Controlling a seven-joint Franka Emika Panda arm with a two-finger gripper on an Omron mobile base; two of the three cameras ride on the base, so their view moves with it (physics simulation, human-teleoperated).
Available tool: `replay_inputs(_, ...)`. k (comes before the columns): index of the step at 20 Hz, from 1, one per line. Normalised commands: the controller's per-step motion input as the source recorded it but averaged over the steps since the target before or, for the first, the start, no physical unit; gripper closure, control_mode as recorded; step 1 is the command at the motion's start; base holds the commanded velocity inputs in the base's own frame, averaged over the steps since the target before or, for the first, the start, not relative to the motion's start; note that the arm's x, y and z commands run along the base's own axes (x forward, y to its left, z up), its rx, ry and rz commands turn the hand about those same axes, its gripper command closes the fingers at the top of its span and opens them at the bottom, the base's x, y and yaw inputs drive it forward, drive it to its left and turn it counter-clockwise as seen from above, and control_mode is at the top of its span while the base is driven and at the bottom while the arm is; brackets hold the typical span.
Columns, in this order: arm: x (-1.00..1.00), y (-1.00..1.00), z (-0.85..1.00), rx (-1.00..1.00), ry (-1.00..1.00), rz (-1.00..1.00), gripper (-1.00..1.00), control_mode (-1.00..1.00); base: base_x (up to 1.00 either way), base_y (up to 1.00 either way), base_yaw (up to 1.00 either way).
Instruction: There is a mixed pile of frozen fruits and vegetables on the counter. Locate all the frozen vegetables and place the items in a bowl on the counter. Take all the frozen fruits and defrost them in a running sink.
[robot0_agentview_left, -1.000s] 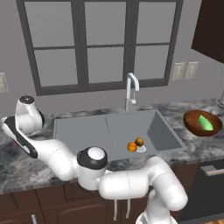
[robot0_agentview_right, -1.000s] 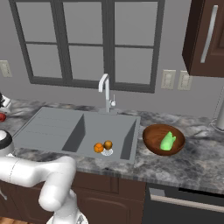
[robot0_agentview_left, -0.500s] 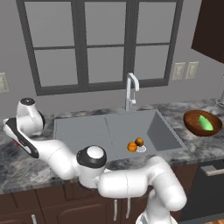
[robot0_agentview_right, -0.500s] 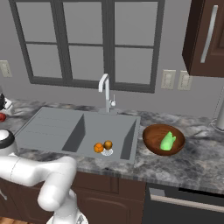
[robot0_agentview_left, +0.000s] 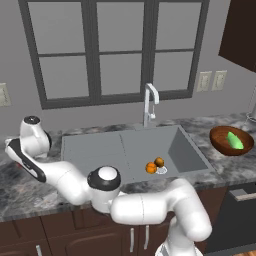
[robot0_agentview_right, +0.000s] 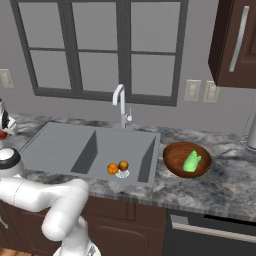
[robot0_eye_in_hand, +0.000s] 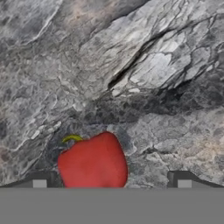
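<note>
My gripper (robot0_eye_in_hand: 111, 181) hangs open just above the grey marbled counter (robot0_eye_in_hand: 131, 65). A red, rounded piece with a curled yellow-green stem (robot0_eye_in_hand: 93, 164) lies between its two fingertips, untouched. In the left base view the arm reaches far left, over the counter beside the sink's (robot0_agentview_left: 100, 150) drainboard. A bright orange ball (robot0_agentview_left: 151, 168) and a brownish orange ball (robot0_agentview_left: 159, 162) rest in the basin by the drain, seen also as the orange ball (robot0_agentview_right: 113, 169) and the brownish ball (robot0_agentview_right: 123, 165). The wooden bowl (robot0_agentview_left: 220, 142) right of the sink holds the green pointed piece (robot0_agentview_left: 234, 140).
The pale gooseneck tap (robot0_agentview_left: 148, 102) stands behind the basin. The bowl (robot0_agentview_right: 172, 155) with the green piece (robot0_agentview_right: 191, 162) sits on the counter right of the sink (robot0_agentview_right: 65, 145). Windows line the back wall, and a dark cabinet (robot0_agentview_right: 235, 45) hangs at upper right.
</note>
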Motion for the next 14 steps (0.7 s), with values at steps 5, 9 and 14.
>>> replay_inputs(5,0.14,0.08,-0.21,-0.02,0.04,-0.04,-1.0,-1.0,0.0,0.0,0.0)
replay_inputs(9,0.13,0.15,-0.26,-0.02,0.04,-0.04,-1.0,-1.0,0.0,0.0,0.0)
replay_inputs(14,0.12,0.15,-0.26,-0.03,0.04,-0.05,1.0,-1.0,0.0,0.0,0.0)
